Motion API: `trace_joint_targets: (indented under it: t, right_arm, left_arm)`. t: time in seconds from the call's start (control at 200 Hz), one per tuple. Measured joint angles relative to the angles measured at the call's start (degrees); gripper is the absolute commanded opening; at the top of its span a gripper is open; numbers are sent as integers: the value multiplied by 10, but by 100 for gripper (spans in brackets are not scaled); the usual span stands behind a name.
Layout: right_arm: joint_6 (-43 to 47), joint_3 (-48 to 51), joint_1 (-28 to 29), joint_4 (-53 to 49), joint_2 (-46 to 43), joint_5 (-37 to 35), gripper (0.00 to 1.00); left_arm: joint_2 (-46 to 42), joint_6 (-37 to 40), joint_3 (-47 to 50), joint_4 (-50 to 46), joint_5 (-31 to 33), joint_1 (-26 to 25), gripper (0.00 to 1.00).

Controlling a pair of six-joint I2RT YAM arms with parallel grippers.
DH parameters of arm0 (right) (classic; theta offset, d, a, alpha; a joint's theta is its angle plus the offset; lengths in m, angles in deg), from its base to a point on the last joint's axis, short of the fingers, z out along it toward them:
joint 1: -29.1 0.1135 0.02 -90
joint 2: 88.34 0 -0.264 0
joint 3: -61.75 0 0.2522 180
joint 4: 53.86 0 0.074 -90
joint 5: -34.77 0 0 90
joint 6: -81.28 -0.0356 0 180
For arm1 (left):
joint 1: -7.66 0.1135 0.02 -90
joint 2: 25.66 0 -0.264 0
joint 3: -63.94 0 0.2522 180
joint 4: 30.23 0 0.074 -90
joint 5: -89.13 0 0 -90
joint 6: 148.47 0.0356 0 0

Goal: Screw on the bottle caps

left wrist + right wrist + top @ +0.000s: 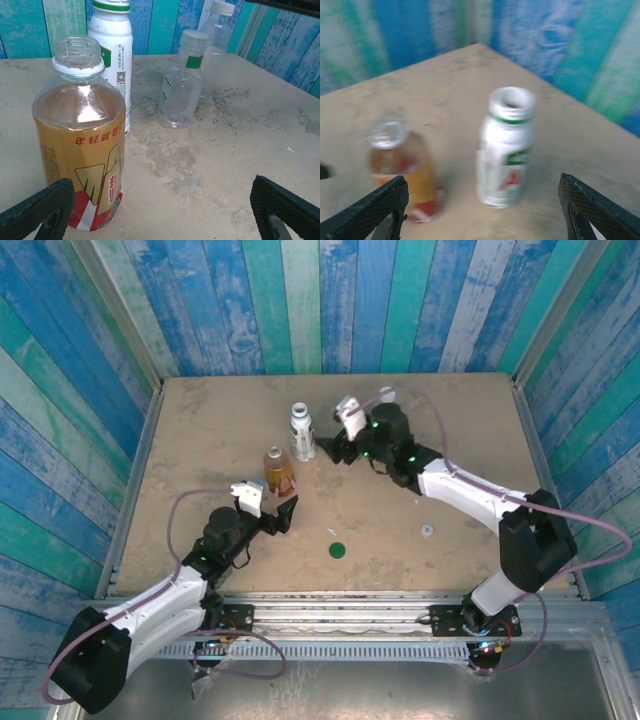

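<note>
- Dark green cap [337, 550]: lies flat on the bare worktop [200, 430], near the front edge, apart from every bottle.
- Pale cap [427, 531]: lies flat further to the right, beside my right forearm, well apart from the bottles.
- Left jaws: apart and empty. The pads [35, 212] hang well above the worktop.
- Amber bottle [80, 135]: upright just ahead of the left jaws, on the left pad's side and not between the pads. Neck open, no cap.
- White-labelled bottle [505, 150]: upright just beyond the amber bottle, near it but not touching. Mouth open, green ring below the thread.
- Right jaws: apart and empty, facing the white-labelled bottle without contact. This view is blurred.
- Smaller clear bottle [180, 85]: upright behind those two, with a pale cap [195, 36] on its neck. Tightness cannot be told.
- Taller clear bottle [212, 47]: just behind it, with a white cap [222, 7] on top.
- Blue-green plank wall [350, 300]: closes the far side.
</note>
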Motion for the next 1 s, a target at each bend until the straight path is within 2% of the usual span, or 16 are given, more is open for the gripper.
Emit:
trace_joint_targets:
  t: [0.125,0.26,0.39,0.591,0.716,0.861,1.001]
  right_arm:
    - [12,-35,54,-24,38,35,76]
    - [14,-85,79,-31,101,37,74]
    - [0,-123,83,-31,158,33,70]
    - [-14,-168,82,-30,219,29,59]
    - [-23,-192,82,-25,230,33,52]
    - [-31,-207,82,-21,241,38,51]
    - [-35,-214,82,-16,251,47,34]
  left_arm:
    - [0,0,2,4,-2,1,94]
    - [7,0,7,14,-5,2,94]
    - [8,2,8,17,-9,2,94]
    - [8,6,9,20,-12,2,94]
    - [8,8,9,20,-12,2,94]
    - [8,9,9,20,-12,2,94]
    - [7,9,11,20,-12,2,94]
